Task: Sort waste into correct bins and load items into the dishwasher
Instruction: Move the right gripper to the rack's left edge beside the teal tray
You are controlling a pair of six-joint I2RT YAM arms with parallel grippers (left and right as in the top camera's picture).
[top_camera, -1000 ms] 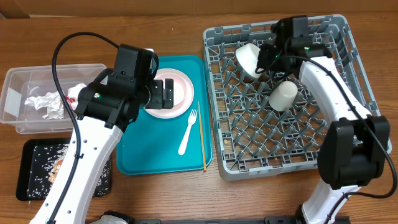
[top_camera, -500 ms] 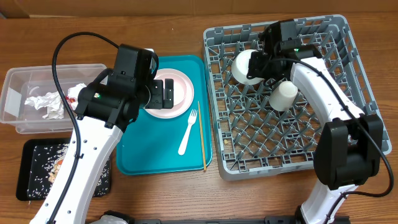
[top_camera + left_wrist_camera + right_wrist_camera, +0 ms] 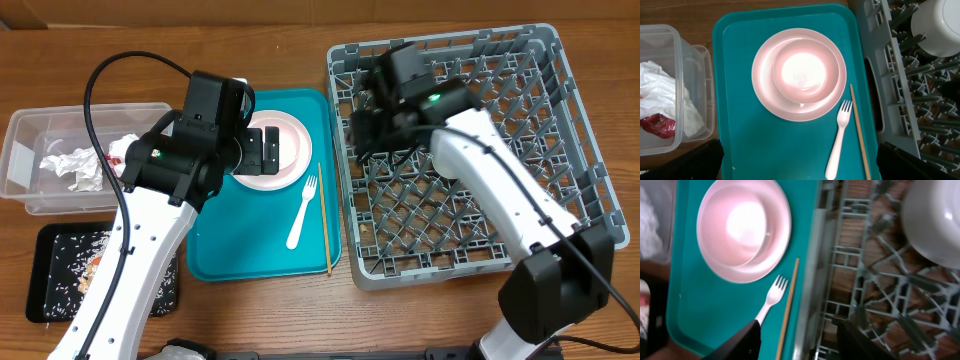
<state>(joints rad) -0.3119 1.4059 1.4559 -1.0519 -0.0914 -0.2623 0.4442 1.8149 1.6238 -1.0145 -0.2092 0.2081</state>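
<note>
Plain wooden table with four containers on it.

On the far left there's a clear plastic tub. It's holding one crumpled white napkin and one red wrapper tucked against it. There might be more in that white heap, but I can't tell.

Just nearer than the tub is the shallow black tray. It has loose white rice scattered all over it and one brownish-orange scrap.

The teal serving tray is in the middle. On its far half there's one pink plate with one pink bowl sitting upright on it. One white plastic fork lies to the right of the plate and a bit nearer. One wooden chopstick lies just beside the fork on its right, close to the tray's right rim.

The big grey dish rack takes up the right side. The only thing I can make out in it is one white bowl in the far left part. My right arm covers a chunk of that area in the overhead view.

My left gripper hangs over the plate and bowl with the fingers spread wide and nothing between them. My right gripper is above the rack's left edge, next to the teal tray. It's also spread apart and carrying nothing.
</note>
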